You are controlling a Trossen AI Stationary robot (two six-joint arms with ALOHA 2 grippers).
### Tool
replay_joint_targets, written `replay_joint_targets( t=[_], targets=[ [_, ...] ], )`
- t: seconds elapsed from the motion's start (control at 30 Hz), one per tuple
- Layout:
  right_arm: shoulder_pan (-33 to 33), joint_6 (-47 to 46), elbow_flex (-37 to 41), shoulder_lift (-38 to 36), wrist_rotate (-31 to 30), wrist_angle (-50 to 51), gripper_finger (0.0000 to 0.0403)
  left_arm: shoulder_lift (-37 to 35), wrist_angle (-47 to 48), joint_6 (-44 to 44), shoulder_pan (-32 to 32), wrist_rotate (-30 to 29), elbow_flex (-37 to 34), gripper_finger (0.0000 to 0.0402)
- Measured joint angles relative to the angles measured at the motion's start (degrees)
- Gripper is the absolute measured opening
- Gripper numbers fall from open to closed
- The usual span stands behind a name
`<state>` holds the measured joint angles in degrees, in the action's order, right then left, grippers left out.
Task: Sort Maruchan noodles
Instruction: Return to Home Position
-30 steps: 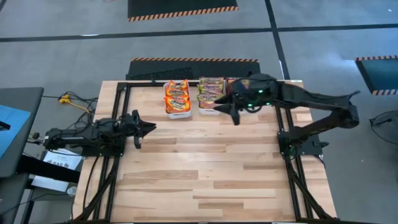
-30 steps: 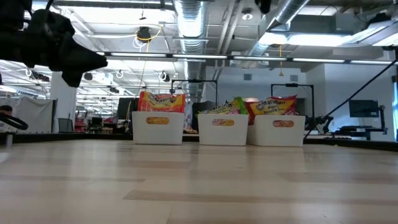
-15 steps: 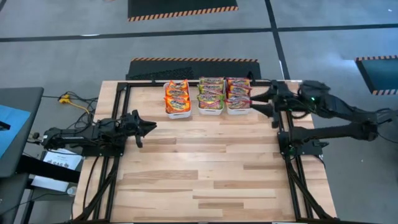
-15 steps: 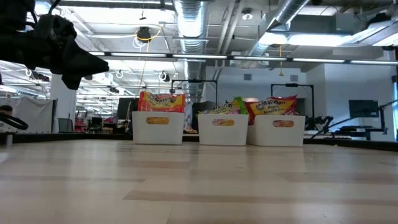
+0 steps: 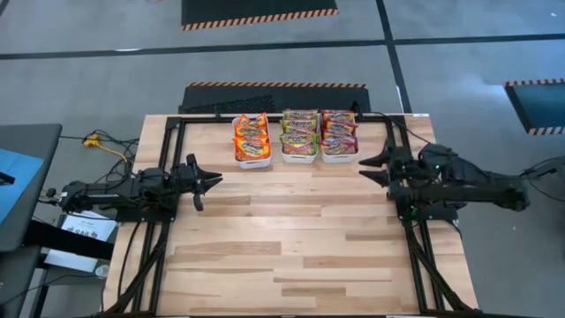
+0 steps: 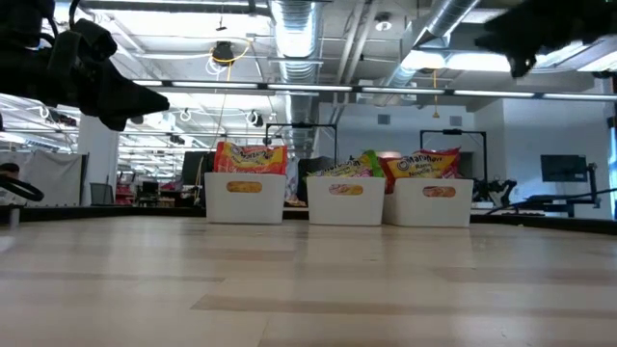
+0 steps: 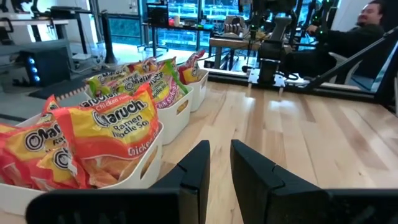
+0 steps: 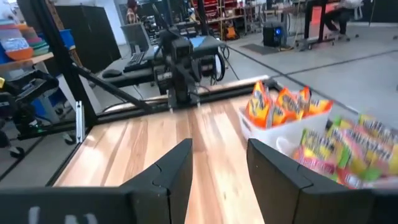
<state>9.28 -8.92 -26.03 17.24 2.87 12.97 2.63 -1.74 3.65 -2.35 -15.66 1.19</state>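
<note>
Three white bins stand in a row at the table's far edge. The left bin (image 5: 252, 157) holds orange Maruchan noodles (image 5: 252, 134), the middle bin (image 5: 299, 155) green ones (image 5: 299, 128), and the right bin (image 5: 339, 156) red-pink ones (image 5: 339, 128). In the low view the packets (image 6: 249, 156) stick up above the bin rims. My left gripper (image 5: 216, 180) (image 7: 221, 146) hovers by the table's left edge, pointing level toward the right, narrowly open and empty. My right gripper (image 5: 364, 169) (image 8: 219, 146) hovers by the right edge, near side of the bins, pointing left, open and empty.
Black frame rails run along the table's left side (image 5: 169, 150) and right side (image 5: 399, 141). Bare wood (image 5: 291, 238) stretches from the bins to the near edge. A person (image 7: 367, 18) sits in the room beyond the table.
My right gripper has drawn back from above the bins toward the table's right edge and come down, staying open and empty. The bins and packets have not moved.
</note>
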Motion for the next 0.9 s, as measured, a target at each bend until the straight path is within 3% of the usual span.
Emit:
replay_joint_targets(
  t=[0.23,0.53,0.9],
  targets=[
    [0.0,-3.8,11.3,-8.5,0.0,-4.8,0.0175,0.0,0.0,-0.9,0.0,0.0,0.0,0.0052],
    [0.3,-7.0,20.0,-17.0,0.0,-6.2,0.0175,0.0,0.0,-0.9,0.0,0.1,0.0,0.0052],
    [0.2,-13.2,23.4,-15.5,-2.0,-9.1,0.0175,0.0,0.0,-0.9,0.0,0.1,0.0,0.0052]
  ],
)
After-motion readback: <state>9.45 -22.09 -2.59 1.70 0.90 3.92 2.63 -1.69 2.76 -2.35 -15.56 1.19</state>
